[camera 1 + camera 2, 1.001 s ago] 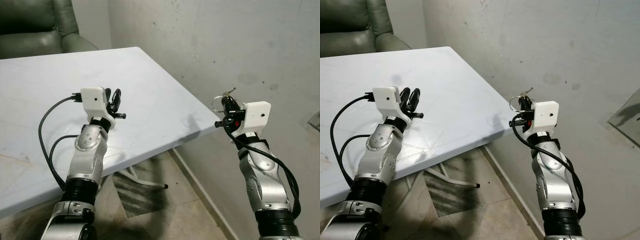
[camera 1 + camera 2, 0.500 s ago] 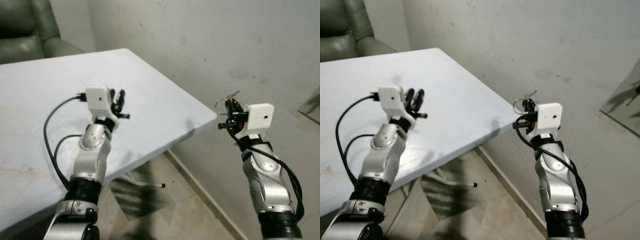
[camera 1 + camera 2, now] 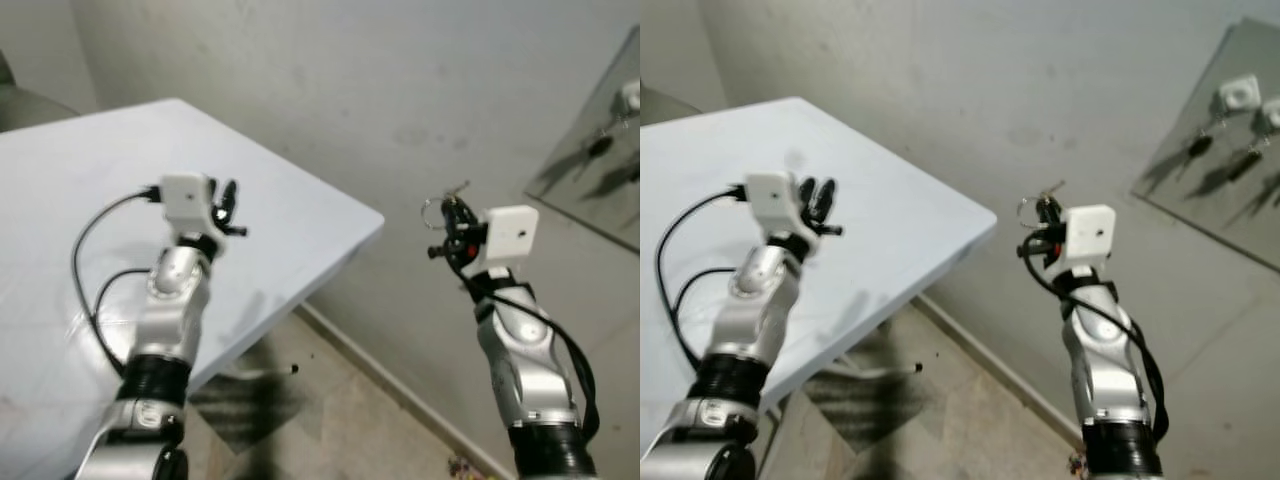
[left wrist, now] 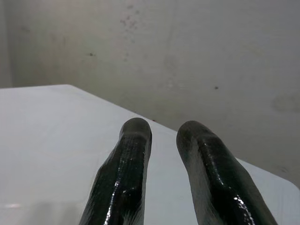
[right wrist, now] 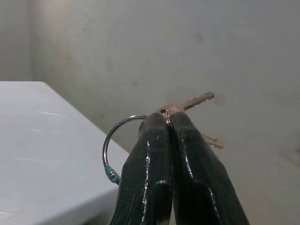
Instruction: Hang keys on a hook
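While the left claw (image 3: 226, 200) hovers idle over the tabletop (image 3: 90, 190) near its right edge, fingers (image 4: 133, 140) slightly spread and holding nothing, the work sits further right. Right claw (image 3: 452, 213), raised off the tabletop's corner by the wall, is pressed together on the keys (image 5: 187, 104); ring (image 5: 112, 145) hangs free at one side, probably kept exposed for hooking. Far right, a grey board (image 3: 1210, 190) carries hooks (image 3: 1238, 93) with other keys already hanging, likely the target, well apart from the claw. No legible writing anywhere.
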You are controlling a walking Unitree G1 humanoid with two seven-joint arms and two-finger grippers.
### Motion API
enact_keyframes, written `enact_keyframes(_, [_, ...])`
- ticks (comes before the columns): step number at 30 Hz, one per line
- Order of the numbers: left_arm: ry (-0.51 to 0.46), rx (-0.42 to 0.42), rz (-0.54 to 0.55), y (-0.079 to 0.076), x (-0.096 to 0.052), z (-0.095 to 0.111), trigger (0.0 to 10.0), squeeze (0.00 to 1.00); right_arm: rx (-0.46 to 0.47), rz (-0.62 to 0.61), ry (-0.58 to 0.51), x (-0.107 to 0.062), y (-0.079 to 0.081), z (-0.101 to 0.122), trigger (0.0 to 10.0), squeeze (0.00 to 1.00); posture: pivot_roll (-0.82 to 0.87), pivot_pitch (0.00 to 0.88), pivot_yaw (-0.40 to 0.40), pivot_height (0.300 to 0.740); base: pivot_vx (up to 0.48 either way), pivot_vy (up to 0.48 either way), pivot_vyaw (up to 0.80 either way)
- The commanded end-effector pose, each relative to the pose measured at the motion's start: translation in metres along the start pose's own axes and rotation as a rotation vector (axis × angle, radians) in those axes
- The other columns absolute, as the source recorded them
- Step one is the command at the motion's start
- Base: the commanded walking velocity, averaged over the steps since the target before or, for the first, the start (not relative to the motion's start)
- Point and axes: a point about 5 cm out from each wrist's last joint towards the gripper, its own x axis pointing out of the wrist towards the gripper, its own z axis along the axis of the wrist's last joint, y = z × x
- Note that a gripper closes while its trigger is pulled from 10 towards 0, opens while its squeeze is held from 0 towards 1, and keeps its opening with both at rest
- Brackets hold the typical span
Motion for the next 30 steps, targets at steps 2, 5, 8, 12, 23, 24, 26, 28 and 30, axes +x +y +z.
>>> enact_keyframes(2, [0.009, -0.002, -0.042, -0.0156, 0.0028, -0.0017, 10.0, 0.00, -0.010, -0.031, -0.007, -0.0006, -0.0074, 0.0037, 10.0, 0.00, -0.16, 0.000, -0.053, 0.740, 0.000, 0.000, -0.71])
enact_keyframes(5, [0.010, 0.003, -0.047, -0.0170, 0.0030, -0.0019, 10.0, 0.00, -0.009, -0.032, -0.005, -0.0012, -0.0074, 0.0030, 10.0, 0.00, -0.16, 0.000, -0.054, 0.740, 0.000, 0.000, -0.70])
enact_keyframes(8, [0.010, 0.009, -0.051, -0.0177, 0.0031, -0.0017, 10.0, 0.00, -0.008, -0.033, -0.003, -0.0013, -0.0070, 0.0025, 10.0, 0.00, -0.16, 0.000, -0.052, 0.740, 0.000, 0.000, -0.70])
enact_keyframes(12, [0.005, 0.007, -0.057, -0.0190, 0.0031, -0.0004, 10.0, 0.00, -0.008, -0.033, -0.001, -0.0013, -0.0067, 0.0021, 10.0, 0.00, -0.16, 0.000, -0.052, 0.740, 0.000, 0.000, -0.70])
enact_keyframes(23, [0.009, 0.011, -0.069, -0.0210, 0.0026, -0.0012, 10.0, 0.00, -0.010, -0.031, 0.005, -0.0011, -0.0050, 0.0012, 10.0, 0.00, -0.15, 0.000, -0.055, 0.740, 0.000, 0.000, -0.69])
enact_keyframes(24, [0.010, 0.011, -0.069, -0.0211, 0.0026, -0.0013, 10.0, 0.00, -0.011, -0.031, 0.006, -0.0010, -0.0051, 0.0010, 10.0, 0.00, -0.15, 0.000, -0.055, 0.740, 0.000, 0.000, -0.67])
enact_keyframes(26, [0.019, 0.006, -0.077, -0.0219, 0.0023, -0.0020, 10.0, 0.00, -0.011, -0.031, 0.006, -0.0013, -0.0050, 0.0010, 10.0, 0.00, -0.15, 0.000, -0.055, 0.740, 0.000, 0.000, -0.67])
enact_keyframes(28, [0.019, 0.010, -0.081, -0.0221, 0.0021, -0.0018, 10.0, 0.00, -0.011, -0.031, 0.006, -0.0012, -0.0043, 0.0009, 10.0, 0.00, -0.15, 0.000, -0.055, 0.740, 0.000, 0.000, -0.67])
enact_keyframes(30, [-0.011, 0.023, -0.092, -0.0226, 0.0018, 0.0010, 10.0, 0.00, -0.010, -0.030, 0.006, -0.0014, -0.0039, 0.0007, 10.0, 0.00, -0.15, 0.000, -0.055, 0.740, 0.000, 0.000, -0.67])
